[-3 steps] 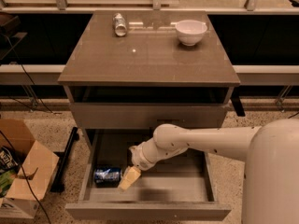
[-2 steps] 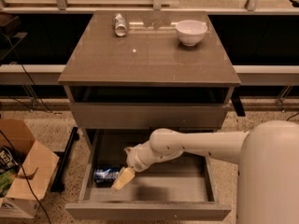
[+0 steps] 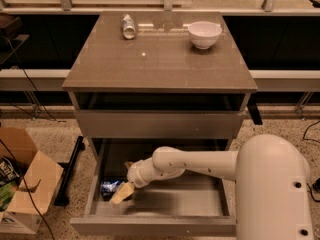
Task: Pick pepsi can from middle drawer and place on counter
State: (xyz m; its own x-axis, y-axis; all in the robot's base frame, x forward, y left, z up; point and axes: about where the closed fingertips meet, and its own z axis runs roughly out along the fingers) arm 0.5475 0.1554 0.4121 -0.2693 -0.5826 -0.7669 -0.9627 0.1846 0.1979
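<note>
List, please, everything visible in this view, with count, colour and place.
counter: one, grey-brown, top slab at centre of view
silvery can: one, pale silver, lying at the counter's back left
bowl: one, white, at the counter's back right
middle drawer: one, grey, pulled open below the counter
pepsi can: one, blue, at the drawer's left end
cardboard box: one, brown, open, on the floor at left
arm: one, white, reaching into the drawer
end effector: one, cream, inside the drawer beside the pepsi can

Two cans: silver can (image 3: 129, 26), pepsi can (image 3: 110, 188). One white bowl (image 3: 204, 34). One pincer (image 3: 121, 194), down in the one open middle drawer (image 3: 200, 196).
</note>
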